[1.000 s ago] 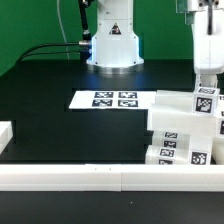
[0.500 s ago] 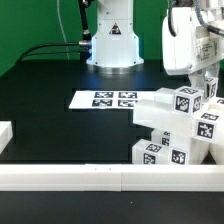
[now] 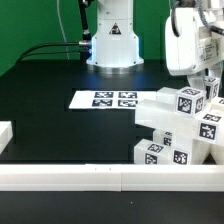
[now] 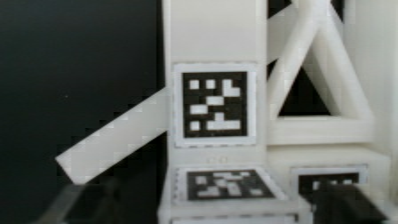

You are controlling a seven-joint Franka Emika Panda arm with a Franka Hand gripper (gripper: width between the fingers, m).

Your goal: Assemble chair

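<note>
The chair (image 3: 176, 126) is a stack of white plastic parts with several black-and-white tags, at the exterior view's right near the front rail. It stands turned and tilted. My gripper (image 3: 204, 84) comes down from the upper right onto the chair's top part and is part open. In the wrist view a white upright bar with a tag (image 4: 217, 100) fills the middle, with slanted bars beside it. My gripper (image 4: 221, 202) straddles a tagged white block, and its dark fingers (image 4: 86, 204) show at either side.
The marker board (image 3: 112, 99) lies flat on the black table, just to the exterior view's left of the chair. A long white rail (image 3: 80, 178) runs along the front edge. A white block (image 3: 5, 136) sits at the left edge. The robot base (image 3: 112, 45) stands behind.
Since one second ago the gripper has turned and the chair has turned and tilted with it. The gripper has opened further in the last half second.
</note>
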